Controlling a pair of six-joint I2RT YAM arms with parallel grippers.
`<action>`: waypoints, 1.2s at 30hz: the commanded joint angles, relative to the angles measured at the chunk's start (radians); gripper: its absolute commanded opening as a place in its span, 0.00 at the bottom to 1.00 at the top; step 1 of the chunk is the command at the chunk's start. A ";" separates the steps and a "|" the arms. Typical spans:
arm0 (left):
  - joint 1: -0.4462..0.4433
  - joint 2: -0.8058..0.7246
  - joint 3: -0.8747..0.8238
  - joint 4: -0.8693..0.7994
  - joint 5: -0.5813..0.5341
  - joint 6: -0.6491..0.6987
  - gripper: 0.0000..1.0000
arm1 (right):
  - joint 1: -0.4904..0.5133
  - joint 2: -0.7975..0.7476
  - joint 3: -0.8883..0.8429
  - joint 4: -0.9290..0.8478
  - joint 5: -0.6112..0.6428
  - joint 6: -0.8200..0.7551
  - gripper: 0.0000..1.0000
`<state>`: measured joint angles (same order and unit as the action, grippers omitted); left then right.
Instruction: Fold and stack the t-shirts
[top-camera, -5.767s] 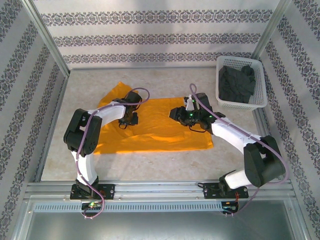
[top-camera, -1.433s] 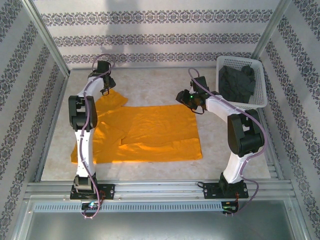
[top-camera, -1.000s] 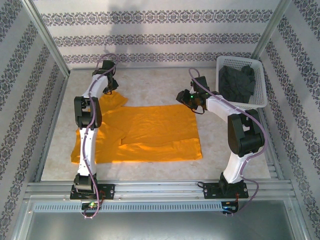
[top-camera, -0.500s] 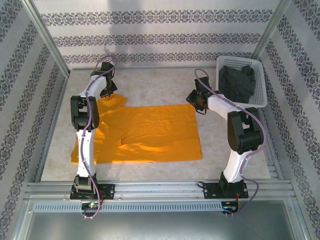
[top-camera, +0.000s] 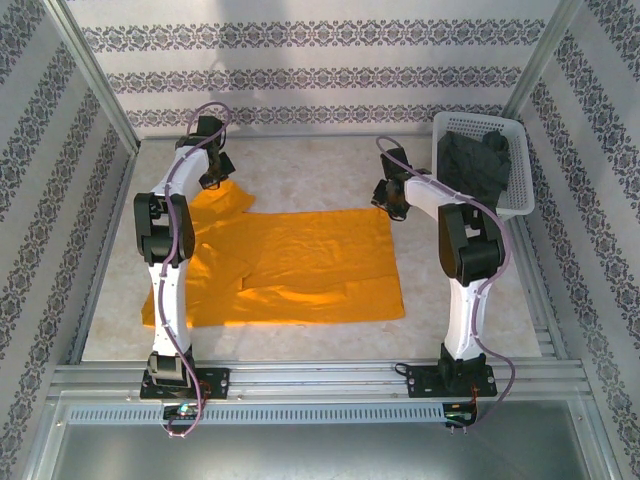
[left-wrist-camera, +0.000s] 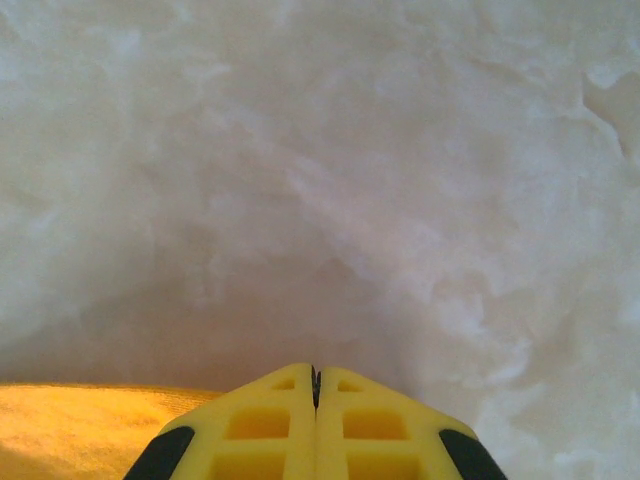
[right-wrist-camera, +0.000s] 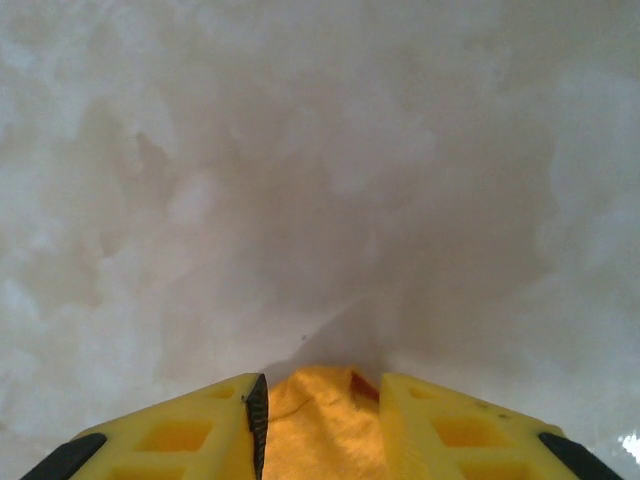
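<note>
Orange t-shirt (right-wrist-camera: 318, 420) between right hand (right-wrist-camera: 318, 395) fingers

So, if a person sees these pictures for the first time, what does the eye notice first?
First comes the bright orange-yellow t-shirt, spread flat on the pale table. Next, both arms reach to its far edge: the left gripper at the far-left sleeve, the right gripper at the far-right corner, with orange cloth between its fingers in the right wrist view. Last, the dark t-shirt lies in the white basket at far right.

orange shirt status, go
Left hand shut at orange shirt's far-left corner. Right hand closing on far-right corner. Grey shirt in basket.
</note>
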<state>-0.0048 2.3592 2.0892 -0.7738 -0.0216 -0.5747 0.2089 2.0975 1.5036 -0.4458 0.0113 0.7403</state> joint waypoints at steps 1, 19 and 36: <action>0.001 -0.041 -0.013 -0.014 0.022 0.021 0.00 | -0.019 0.031 0.036 -0.057 -0.005 -0.061 0.35; 0.000 -0.050 0.003 -0.070 0.029 0.027 0.00 | -0.022 0.101 0.161 -0.164 -0.099 -0.067 0.17; 0.002 -0.237 -0.139 -0.093 0.045 0.052 0.00 | -0.020 -0.027 0.112 -0.086 -0.080 -0.161 0.00</action>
<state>-0.0048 2.2307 1.9953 -0.8280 0.0193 -0.5472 0.1917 2.1429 1.6348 -0.5724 -0.0631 0.6239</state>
